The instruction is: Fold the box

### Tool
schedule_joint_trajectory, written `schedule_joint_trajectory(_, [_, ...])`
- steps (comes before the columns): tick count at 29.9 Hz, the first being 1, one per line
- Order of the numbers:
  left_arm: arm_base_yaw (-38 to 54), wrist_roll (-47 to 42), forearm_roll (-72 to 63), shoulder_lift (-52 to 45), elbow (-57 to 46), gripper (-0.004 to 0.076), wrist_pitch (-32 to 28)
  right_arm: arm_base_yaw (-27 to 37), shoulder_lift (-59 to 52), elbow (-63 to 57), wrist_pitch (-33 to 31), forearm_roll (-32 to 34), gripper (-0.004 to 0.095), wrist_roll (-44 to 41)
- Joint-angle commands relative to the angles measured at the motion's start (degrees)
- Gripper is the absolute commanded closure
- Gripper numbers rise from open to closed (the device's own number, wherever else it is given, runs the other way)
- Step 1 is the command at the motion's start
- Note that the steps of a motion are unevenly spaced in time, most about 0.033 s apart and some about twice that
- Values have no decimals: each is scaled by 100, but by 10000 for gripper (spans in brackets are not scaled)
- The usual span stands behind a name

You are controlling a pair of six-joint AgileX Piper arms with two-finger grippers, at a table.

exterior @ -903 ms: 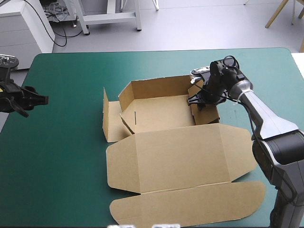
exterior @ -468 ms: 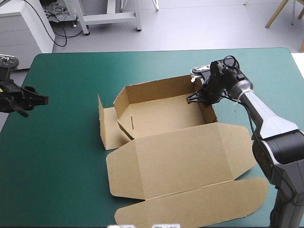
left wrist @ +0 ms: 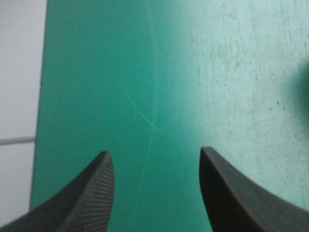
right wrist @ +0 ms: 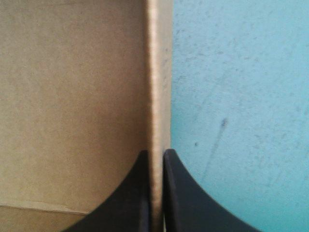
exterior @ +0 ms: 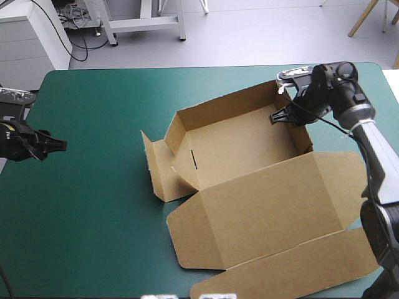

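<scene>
Right fingers clamped on box wall, left fingers wide apart above teal-green cover

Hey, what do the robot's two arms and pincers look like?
The right arm has silver-grey links with black joints. The left arm looks black. The left pincer and the right pincer each have two broad, black, curved fin-shaped fingers, and the left's show fine ribbing.
</scene>
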State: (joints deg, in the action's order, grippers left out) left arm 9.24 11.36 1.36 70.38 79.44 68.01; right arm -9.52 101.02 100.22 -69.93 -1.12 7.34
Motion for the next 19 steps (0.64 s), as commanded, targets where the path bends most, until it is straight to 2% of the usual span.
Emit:
schedule_joint_trajectory(1, [252, 136, -609, 199, -475, 360, -693, 224, -688, 172, 95, -556, 927, 371])
schedule_joint_trajectory(6, [522, 928, -1955, 650, -1333, 360, -1274, 493, -1087, 172, 95, -1275, 927, 785])
schedule_joint_trajectory(11, [545, 1545, -2692, 1044, -1884, 360, -1785, 744, -1336, 172, 95, -1529, 927, 997])
schedule_joint_trajectory(19, [545, 2181, -3568, 1526, -1997, 360, -1857, 1430, -1631, 162, 95, -2479, 928, 1571])
